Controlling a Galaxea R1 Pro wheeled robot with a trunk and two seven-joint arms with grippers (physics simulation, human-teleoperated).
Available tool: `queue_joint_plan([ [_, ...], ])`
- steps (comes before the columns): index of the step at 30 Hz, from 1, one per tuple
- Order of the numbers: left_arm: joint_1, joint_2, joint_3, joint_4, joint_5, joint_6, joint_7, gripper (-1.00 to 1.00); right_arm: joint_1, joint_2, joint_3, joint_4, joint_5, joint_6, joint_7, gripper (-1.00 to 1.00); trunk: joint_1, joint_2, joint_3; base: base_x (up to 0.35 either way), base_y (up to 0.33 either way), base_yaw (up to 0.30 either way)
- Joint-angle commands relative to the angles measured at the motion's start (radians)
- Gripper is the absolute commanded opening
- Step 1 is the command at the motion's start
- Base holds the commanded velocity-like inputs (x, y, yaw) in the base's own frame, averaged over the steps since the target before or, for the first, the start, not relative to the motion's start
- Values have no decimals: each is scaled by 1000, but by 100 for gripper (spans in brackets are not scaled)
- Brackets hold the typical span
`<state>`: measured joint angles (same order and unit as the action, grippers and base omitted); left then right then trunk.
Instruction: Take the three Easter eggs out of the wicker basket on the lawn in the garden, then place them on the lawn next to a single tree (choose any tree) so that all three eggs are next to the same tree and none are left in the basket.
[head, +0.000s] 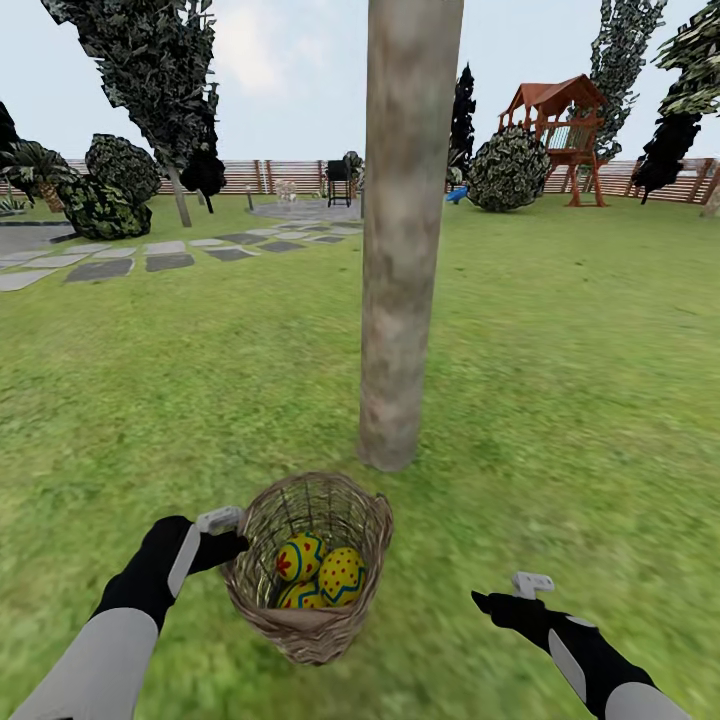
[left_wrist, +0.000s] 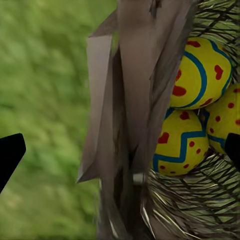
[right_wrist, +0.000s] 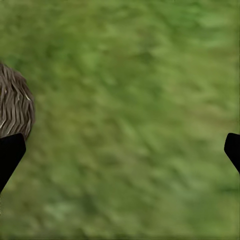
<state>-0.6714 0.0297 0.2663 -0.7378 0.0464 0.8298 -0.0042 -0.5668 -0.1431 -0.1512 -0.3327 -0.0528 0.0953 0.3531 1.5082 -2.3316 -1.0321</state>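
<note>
The wicker basket (head: 308, 565) stands on the lawn (head: 560, 380) just in front of the tree (head: 405, 230), holding the Easter eggs (head: 320, 572). The left end effector (head: 225, 535) is at the basket's rim on its left side. The right end effector (head: 500, 595) hovers over grass, apart from the basket. A stepping-stone path (head: 120, 262) and playset (head: 560, 135) lie beyond.

Head high, wrists close — basket (head: 310, 590) shared
</note>
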Motion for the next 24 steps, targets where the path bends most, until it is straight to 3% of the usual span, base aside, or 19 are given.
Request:
queue_joint_plan([
  [1,0,-2,2,-1,4,5,0,100,-1,0,-7,-2,-6,9,6,100,-4,7,2,0,0,0],
  [6,0,-3,2,-3,4,6,0,100,-1,0,-7,-2,-6,9,8,100,-23,42,18,0,0,0],
  [18,0,4,5,-146,6,37,0,100,-1,0,-4,-4,7,14,13,100,-69,126,56,0,0,0],
  [24,1,5,4,-185,5,111,-1,100,-1,0,1,-5,42,17,15,100,-92,168,74,0,0,0],
])
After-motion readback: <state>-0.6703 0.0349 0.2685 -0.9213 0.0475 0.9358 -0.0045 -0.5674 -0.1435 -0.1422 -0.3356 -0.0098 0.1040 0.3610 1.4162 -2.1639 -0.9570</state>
